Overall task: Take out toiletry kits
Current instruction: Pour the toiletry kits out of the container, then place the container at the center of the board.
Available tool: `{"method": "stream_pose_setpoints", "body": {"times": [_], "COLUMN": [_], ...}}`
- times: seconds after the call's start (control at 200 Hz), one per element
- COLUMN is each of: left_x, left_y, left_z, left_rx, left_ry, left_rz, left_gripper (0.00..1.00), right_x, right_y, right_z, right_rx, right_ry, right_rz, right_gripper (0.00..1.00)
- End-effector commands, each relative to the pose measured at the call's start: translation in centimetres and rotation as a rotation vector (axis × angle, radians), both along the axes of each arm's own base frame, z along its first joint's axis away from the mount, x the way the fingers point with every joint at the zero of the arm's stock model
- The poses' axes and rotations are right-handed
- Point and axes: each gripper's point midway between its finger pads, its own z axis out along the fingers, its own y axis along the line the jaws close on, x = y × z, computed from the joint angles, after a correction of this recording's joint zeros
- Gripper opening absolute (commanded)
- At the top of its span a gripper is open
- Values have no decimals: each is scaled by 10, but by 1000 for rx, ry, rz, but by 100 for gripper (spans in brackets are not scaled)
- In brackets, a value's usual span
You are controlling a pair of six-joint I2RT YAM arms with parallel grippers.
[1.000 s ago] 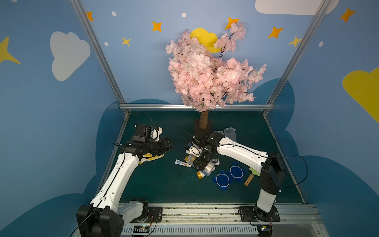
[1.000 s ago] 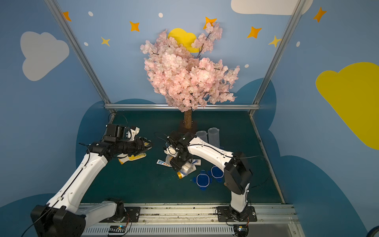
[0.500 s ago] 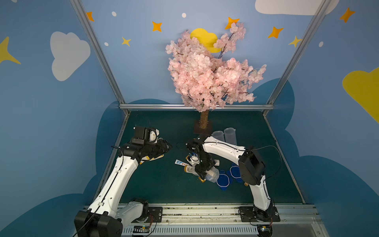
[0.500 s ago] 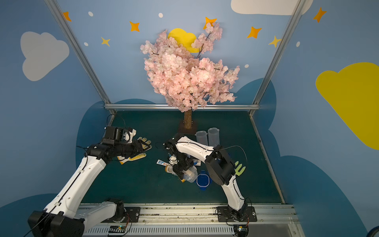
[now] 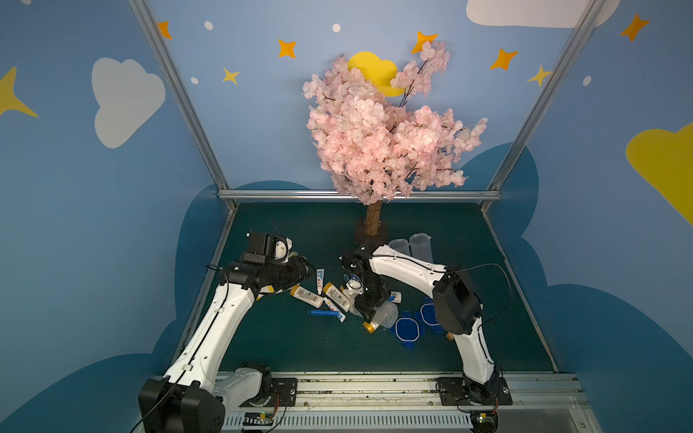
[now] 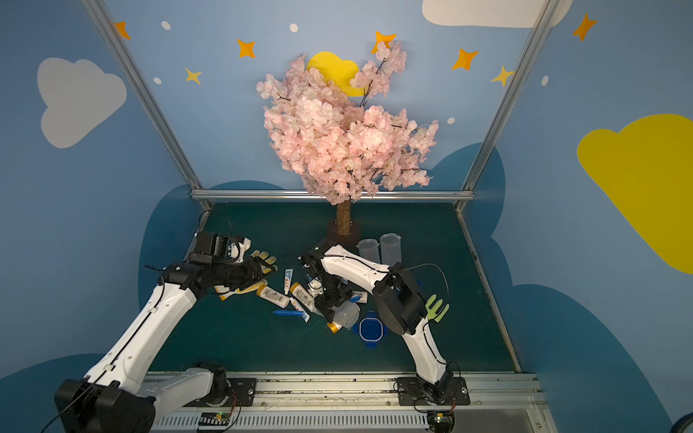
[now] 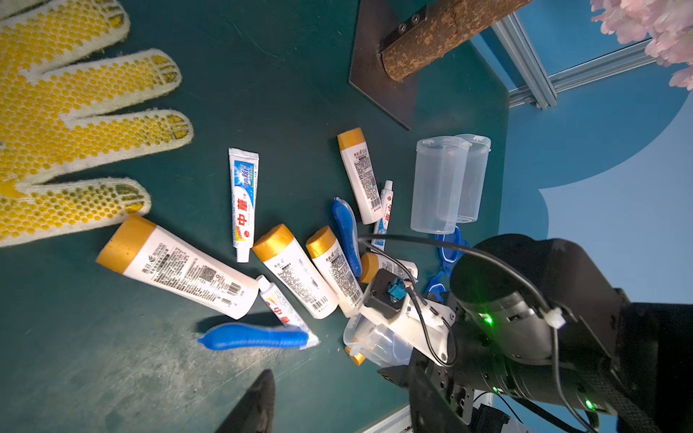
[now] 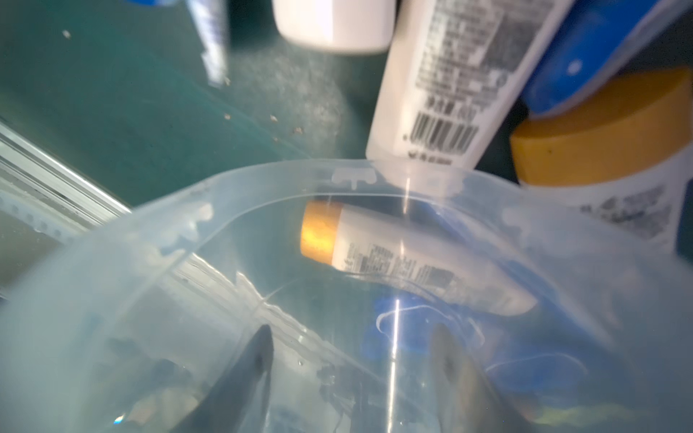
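A pink artificial cherry blossom tree (image 5: 382,142) stood at the back of the dark green mat (image 5: 300,348), its rough brown trunk (image 7: 442,33) fixed to a dark base plate (image 7: 375,90). Two clear jars (image 5: 420,245) stood upright and touching near the trunk. A third clear jar (image 6: 347,314) was tipped over just beside two blue clip lids (image 5: 407,330). A white knit glove with yellow dots (image 7: 75,123) lay flat, its fingers spread. A pale green pronged piece (image 6: 437,307) showed in a top view.

left arm (image 5: 225,318) reaches forward, left gripper (image 5: 305,270) with jaws apart; right arm (image 5: 405,268) folded down (right gripper (image 5: 369,309) clamps clear jar (image 5: 388,316)).
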Motion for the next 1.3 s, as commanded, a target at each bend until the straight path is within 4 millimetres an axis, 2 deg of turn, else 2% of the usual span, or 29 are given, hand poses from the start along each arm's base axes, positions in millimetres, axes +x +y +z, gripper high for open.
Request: {"method": "stream_pose_setpoints", "body": {"times": [0.0,0.135,0.195,0.305,0.37,0.661,0.721,0.851,0.961,1.026,1.176,1.297], "left_x": [2,4,5,6,6,10,11,13,14,14,17,21], "left_y": [-1,2,5,5,4,1,1,0,1,1,6,4], "left_z": [-3,-6,-8,-8,-7,-8,-9,-11,-15,-18,-25,-25], "left_rx": [-3,14,27,30,35,70,85,100,107,105,139,136], "left_ry": [-6,-4,-4,-10,-17,-37,-43,-48,-49,-46,-33,-31], "left_rz": [-9,9,20,28,30,41,42,47,59,59,77,75], "left_gripper": [57,62,64,67,67,70,72,76,84,100,100,100], "right_x": [0,6,15,43,61,158,179,224,256,272,299,317], "right_y": [-16,-27,-33,-57,-78,-202,-220,-251,-269,-279,-295,-290], "right_z": [29,56,67,83,87,99,101,103,94,81,41,20], "right_rx": [43,157,207,263,285,375,397,409,369,329,221,200], "right_ry": [-61,-163,-235,-401,-485,-789,-857,-990,-1003,-986,-882,-803], "right_rz": [-45,-110,-154,-275,-373,-924,-1016,-1084,-1091,-1091,-1126,-1091], "right_gripper": [27,28,29,28,28,30,30,32,37,41,53,58]}}
